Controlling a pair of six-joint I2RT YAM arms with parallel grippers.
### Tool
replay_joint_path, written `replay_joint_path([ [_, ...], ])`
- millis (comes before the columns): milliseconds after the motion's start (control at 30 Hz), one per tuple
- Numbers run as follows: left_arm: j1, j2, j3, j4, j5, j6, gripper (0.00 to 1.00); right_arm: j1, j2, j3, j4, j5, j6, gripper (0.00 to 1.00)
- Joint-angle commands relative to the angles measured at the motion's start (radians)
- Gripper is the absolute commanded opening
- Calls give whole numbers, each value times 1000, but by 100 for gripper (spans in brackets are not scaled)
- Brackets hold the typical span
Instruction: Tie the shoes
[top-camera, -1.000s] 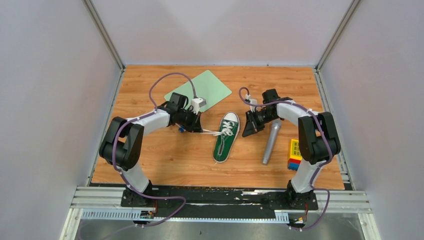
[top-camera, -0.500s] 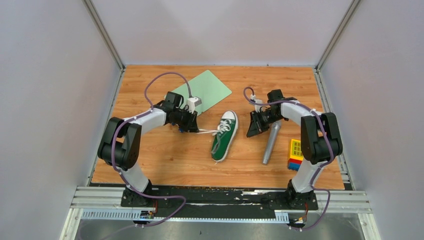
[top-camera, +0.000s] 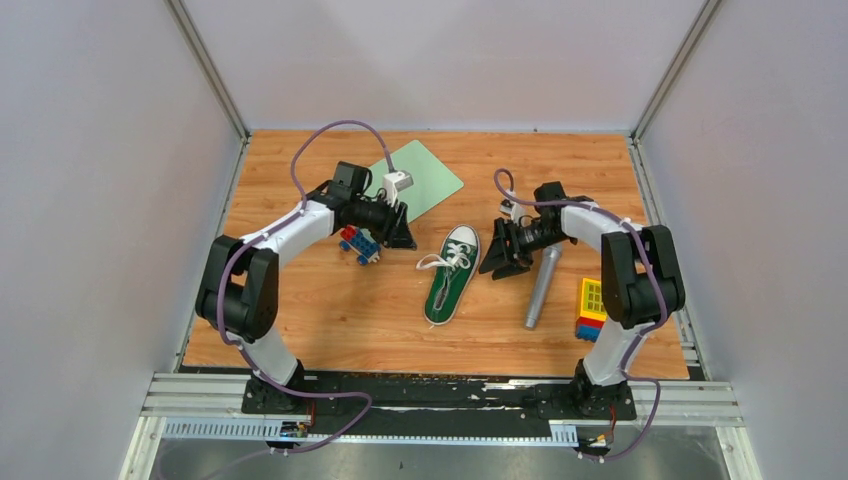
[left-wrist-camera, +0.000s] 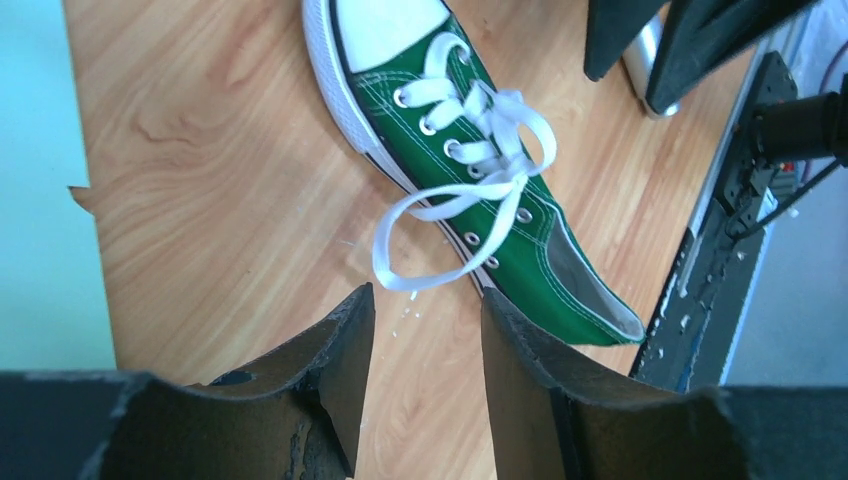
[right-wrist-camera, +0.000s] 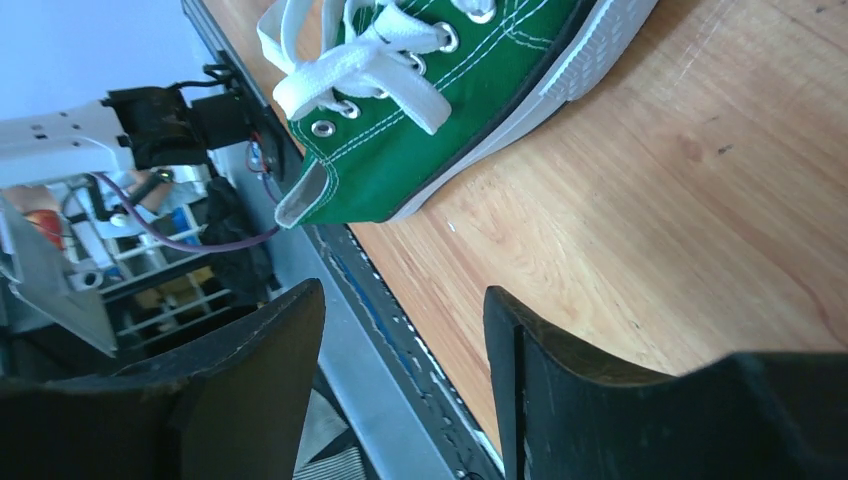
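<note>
Field notes. We found the green canvas low-top sneaker, with its white rubber sole and toe cap, resting on its sole near the middle of the wooden worktop. Its toe pointed toward the far wall and its heel toward the arm bases, angled slightly left. It lay between the two tools and touched neither.

Left tool: the fingers stood parted with nothing between them, left of the sneaker's toe end and apart from the canvas. In its wrist view the sneaker ran diagonally ahead of the fingertips. The long white laces crossed over the middle eyelets. One loop spilled off the sneaker's side onto the wood, just ahead of the left tool's tips but not touching them. A second loop sat over the tongue. We could not tell how tight the crossing was.

Right tool: it was also spread wide and empty, near the sneaker's right side by the toe half, with bare wood between. In its wrist view the heel end and upper eyelets lay beyond the gap.

A slim grey cylindrical microphone lay just right of the right tool, roughly parallel to the sneaker. Red and blue toy bricks sat just beside the left tool. A yellow, red and blue brick stack stood near the right edge. A pale green flat mat lay at the far side, behind the left tool.
</note>
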Motion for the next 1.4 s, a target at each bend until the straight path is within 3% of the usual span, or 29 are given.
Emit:
replay_joint_path([
  [0,-5,-44,5,-90,104,117,51,10,45,20,59,-61,123,59],
  [167,-53,-3,14,-200,115,386,52,33,102,134,82,-42,86,57],
  [433,-114,118,148,-321,57,605,53,91,208,244,83,26,66,53],
  [867,-160,223,191,-280,43,594,49,119,246,271,48,20,-76,54],
  [967,-167,245,197,-247,6,551,43,124,261,280,46,19,-85,44],
  [1033,-168,263,213,-247,-7,522,35,124,261,283,39,10,-94,29],
  [1167,-168,278,233,-269,-40,468,8,118,231,287,-8,23,-146,4],
  [1233,-164,270,231,-284,-72,439,0,106,200,275,-28,40,-167,0],
  [1367,-154,234,210,-324,-142,397,0,65,135,233,-54,101,-202,0],
])
